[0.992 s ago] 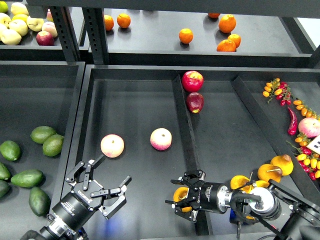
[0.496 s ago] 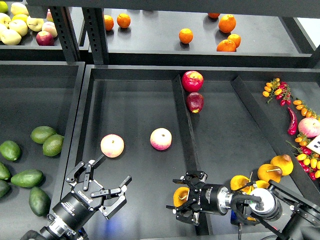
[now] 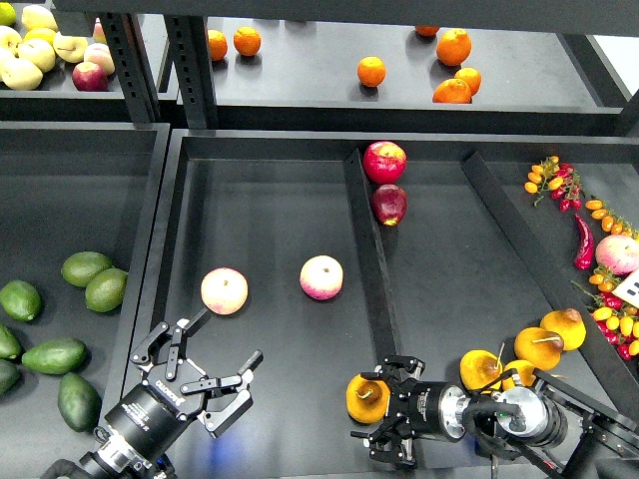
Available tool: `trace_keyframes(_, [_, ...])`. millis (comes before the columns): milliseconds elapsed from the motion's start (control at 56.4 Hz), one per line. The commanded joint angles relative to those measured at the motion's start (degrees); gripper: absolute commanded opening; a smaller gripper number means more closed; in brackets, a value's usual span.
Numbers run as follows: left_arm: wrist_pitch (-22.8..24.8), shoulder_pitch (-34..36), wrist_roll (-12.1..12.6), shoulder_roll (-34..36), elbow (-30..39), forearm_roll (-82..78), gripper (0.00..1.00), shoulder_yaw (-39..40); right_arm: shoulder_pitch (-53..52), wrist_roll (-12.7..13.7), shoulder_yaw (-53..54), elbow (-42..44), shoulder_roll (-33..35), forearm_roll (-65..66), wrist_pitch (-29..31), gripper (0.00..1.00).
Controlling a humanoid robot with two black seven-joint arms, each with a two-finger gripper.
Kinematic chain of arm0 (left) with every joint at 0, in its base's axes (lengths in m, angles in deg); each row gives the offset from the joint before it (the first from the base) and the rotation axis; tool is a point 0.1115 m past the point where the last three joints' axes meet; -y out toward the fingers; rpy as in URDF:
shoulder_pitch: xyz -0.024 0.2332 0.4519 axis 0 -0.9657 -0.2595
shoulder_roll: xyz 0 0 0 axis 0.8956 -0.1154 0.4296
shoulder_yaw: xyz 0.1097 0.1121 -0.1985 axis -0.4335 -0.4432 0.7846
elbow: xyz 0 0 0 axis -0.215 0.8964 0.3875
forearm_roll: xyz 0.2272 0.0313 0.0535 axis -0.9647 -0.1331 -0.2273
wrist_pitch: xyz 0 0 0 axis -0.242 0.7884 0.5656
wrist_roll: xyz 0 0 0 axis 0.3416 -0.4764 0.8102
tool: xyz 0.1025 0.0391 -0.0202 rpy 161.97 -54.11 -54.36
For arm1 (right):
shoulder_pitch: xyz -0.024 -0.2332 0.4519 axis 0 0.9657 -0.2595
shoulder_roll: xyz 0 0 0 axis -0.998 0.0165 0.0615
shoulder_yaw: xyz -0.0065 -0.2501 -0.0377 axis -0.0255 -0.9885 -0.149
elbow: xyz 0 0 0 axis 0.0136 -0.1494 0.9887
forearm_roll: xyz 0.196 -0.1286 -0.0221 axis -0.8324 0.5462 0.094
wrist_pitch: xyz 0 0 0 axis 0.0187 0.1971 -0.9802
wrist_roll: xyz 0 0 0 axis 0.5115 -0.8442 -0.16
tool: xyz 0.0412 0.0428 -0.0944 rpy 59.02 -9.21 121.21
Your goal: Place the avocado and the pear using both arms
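Peaches point(image 3: 225, 290): two are counted.
Red apples point(image 3: 384, 161): at least three.
Oranges point(image 3: 371, 71): seven are seen.
Avocados point(image 3: 84, 267): seven.
Pears point(image 3: 367, 397): five are counted.

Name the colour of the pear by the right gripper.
Orange-yellow, with a brown stem; the pear shows best in the head view.

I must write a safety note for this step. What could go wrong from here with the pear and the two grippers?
1. The pear sits at the tips of the right gripper, close to the divider. Now released, it may roll, possibly against the divider.
2. The left gripper is open and holds nothing. The dark avocado lies in the neighbouring bin, so reaching for it could knock the bin wall.
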Motion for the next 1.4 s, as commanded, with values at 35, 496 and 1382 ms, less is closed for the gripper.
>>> trace_keyframes(35, [0.0, 0.0, 0.0, 0.0, 0.0, 0.0, 0.99, 0.0, -0.1, 0.0, 0.6, 1.3, -1.3, 0.2, 0.0, 0.99])
trace_keyframes(496, [0.0, 0.0, 0.0, 0.0, 0.0, 0.0, 0.99, 0.0, -0.2, 0.0, 0.4, 4.8, -2.8, 1.0, 0.0, 0.99])
trace_keyframes(1382, [0.0, 0.0, 0.0, 0.0, 0.0, -0.1, 0.99, 0.1, 0.1, 0.0, 1.1, 5.7, -2.8, 1.6, 0.8, 0.48])
